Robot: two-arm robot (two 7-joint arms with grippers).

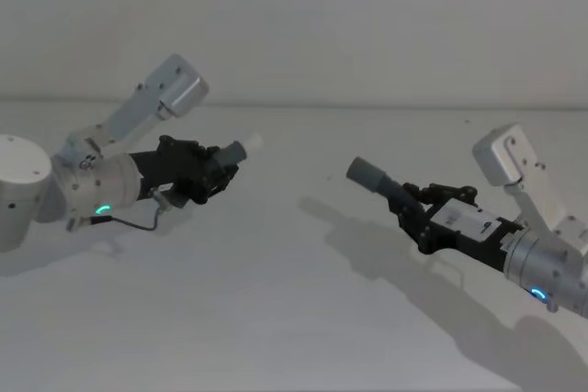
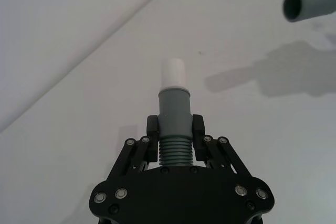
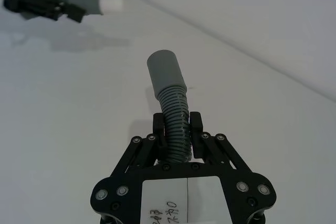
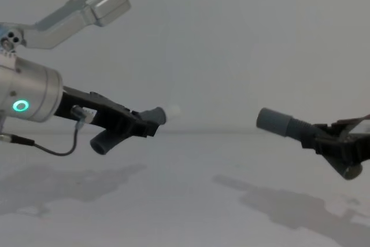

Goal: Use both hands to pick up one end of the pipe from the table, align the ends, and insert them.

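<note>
Both pipe pieces hang in the air above the white table [image 1: 276,319]. My left gripper [image 1: 219,172] is shut on the short dark grey pipe piece [image 2: 174,124], whose white tip [image 2: 172,73] points toward the right. My right gripper [image 1: 413,204] is shut on the ribbed pipe piece [image 3: 174,124]; its smooth cuff [image 1: 367,174] points left toward the white tip. A clear gap separates the two ends. In the chest view the white-tipped piece [image 4: 153,117] and the cuff [image 4: 274,122] sit at about the same height. The cuff's open mouth [image 2: 310,2] faces my left wrist camera.
The table [image 4: 185,201] carries only the arms' shadows. A pale wall [image 1: 367,25] rises behind its far edge. A thin black cable [image 4: 55,146] loops under my left wrist.
</note>
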